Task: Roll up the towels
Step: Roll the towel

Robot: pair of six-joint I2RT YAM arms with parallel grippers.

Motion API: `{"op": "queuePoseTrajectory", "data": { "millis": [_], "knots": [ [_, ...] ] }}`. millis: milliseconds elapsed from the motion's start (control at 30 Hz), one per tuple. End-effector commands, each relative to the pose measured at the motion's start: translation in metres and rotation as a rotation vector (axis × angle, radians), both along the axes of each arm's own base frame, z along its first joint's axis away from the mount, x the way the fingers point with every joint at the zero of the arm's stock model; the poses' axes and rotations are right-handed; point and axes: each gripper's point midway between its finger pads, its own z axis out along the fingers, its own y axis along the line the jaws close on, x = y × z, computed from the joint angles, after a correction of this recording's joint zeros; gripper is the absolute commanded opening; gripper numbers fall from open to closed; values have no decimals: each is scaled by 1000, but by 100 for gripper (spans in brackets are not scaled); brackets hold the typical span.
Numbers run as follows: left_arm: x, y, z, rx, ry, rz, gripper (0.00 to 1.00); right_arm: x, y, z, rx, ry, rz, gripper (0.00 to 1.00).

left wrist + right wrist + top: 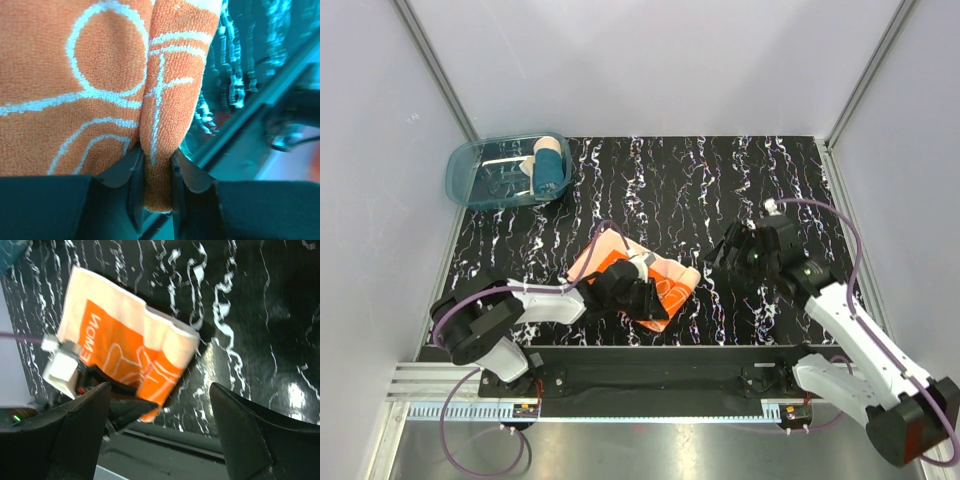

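The orange towel (678,282) with white line drawings lies partly folded at the near middle of the table. My left gripper (655,305) rests on it. In the left wrist view, the left gripper (156,155) is shut on a raised fold of the orange towel (75,75). My right gripper (720,258) hovers just right of the towel, apart from it. In its own view, the right gripper (160,387) stands wide open with nothing between its fingers, facing the orange towel (125,340). The teal-blue towel (550,165) sits rolled in the tub.
The translucent blue plastic tub (470,172) stands at the back left corner of the black marbled mat (670,180). White walls close in the sides and back. A metal rail (620,410) runs along the near edge by the arm bases.
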Motion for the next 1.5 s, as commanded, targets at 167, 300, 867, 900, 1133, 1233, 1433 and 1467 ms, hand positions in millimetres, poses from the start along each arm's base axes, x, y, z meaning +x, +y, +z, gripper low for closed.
{"op": "queuePoseTrajectory", "data": {
  "millis": [167,300,867,900,1133,1233,1433,1467],
  "knots": [
    [0,-20,71,-506,196,1,19,-35,16,-37,125,87,71,84],
    [-3,-18,77,-594,287,19,19,-40,32,-49,202,86,114,84],
    [-2,-12,52,-559,318,68,19,-21,82,-89,276,89,161,75],
    [-2,-12,51,-555,317,66,20,-17,84,-87,276,82,160,74],
    [-3,-10,33,-456,296,55,21,-18,100,-102,230,121,189,42],
    [-3,-5,24,-390,262,47,26,-21,102,-106,194,142,192,30],
    [0,6,7,-201,183,54,41,-28,100,-111,85,189,215,21],
    [5,7,9,-180,149,68,46,-28,99,-111,68,193,214,20]
  ]
}}
